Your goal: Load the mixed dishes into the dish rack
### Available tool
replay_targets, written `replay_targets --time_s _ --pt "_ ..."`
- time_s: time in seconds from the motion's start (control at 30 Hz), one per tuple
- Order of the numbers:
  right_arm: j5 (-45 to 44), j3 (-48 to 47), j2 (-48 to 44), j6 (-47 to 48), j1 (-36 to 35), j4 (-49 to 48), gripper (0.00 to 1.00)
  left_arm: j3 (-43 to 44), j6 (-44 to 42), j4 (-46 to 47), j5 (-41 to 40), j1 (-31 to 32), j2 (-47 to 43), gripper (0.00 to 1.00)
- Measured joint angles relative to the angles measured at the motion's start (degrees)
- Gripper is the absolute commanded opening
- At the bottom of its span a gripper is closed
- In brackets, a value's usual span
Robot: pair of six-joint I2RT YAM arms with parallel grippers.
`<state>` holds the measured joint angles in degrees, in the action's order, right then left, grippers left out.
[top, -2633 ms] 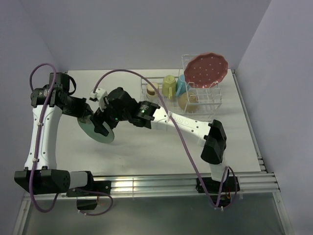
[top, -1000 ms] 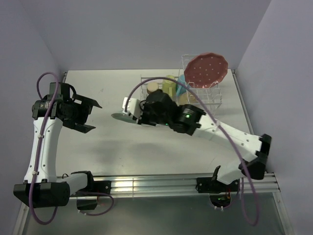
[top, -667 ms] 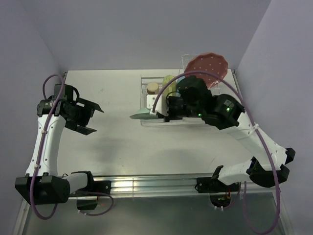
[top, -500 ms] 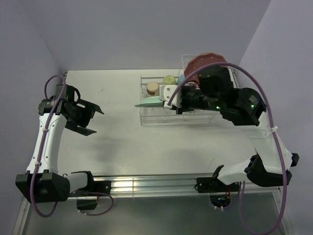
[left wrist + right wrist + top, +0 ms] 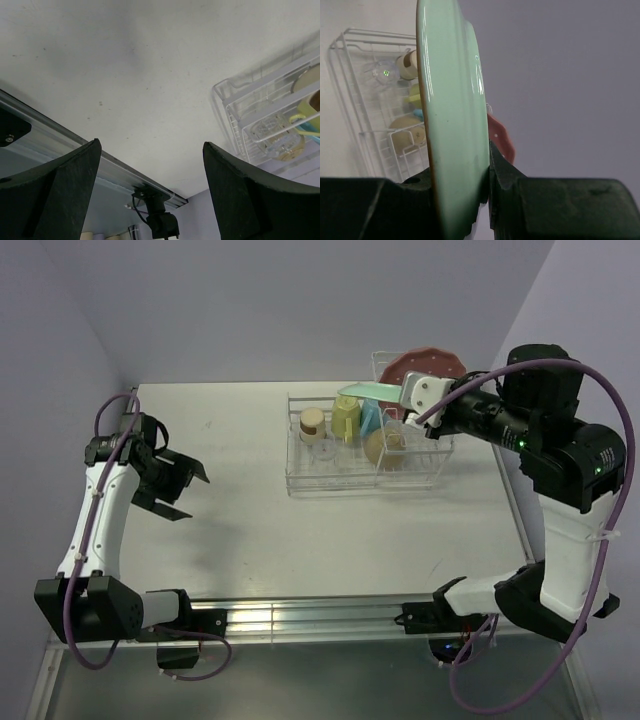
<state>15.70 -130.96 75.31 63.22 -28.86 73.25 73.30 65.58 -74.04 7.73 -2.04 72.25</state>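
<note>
Mint-green plate (image 5: 371, 391) has risen above the dish rack (image 5: 345, 478), right jaws clamped.

This is a robotics lab test cell. A white table (image 5: 300, 530) stands boxed in by plain lavender walls (image 5: 300, 310). An aluminium rail (image 5: 330, 612) runs along the table's near edge, where the left arm (image 5: 92, 510) and right arm (image 5: 568, 540) are bolted, trailing purple cables (image 5: 545, 362). A white wire dish rack (image 5: 330, 480) sits at the table's far right as a staged prop.

Left arm (image 5: 93, 510), right arm (image 5: 563, 550): white tubular links, black joint housings, black bases. Purple cable (image 5: 540, 362) looped along each. Left gripper (image 5: 150, 145): two broad black wedge-shaped fingers (image 5: 55, 195).
</note>
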Motion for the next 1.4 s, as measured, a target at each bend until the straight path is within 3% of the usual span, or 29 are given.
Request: replay_targets --time_s 0.43,0.9,1.4 --pt "12.3 1.2 7.0 5.4 18.2 0.3 0.00 -4.3 0.0 -0.5 -2.0 0.0 1.9 0.86" --pt "15.2 13.3 4.3 6.8 26.7 1.5 0.00 -6.2 1.2 1.4 -2.0 2.1 4.5 0.86" --pt "15.6 14.1 4.3 11.4 31.0 1.8 0.00 -6.4 1.3 3.1 -2.0 4.5 5.7 0.85"
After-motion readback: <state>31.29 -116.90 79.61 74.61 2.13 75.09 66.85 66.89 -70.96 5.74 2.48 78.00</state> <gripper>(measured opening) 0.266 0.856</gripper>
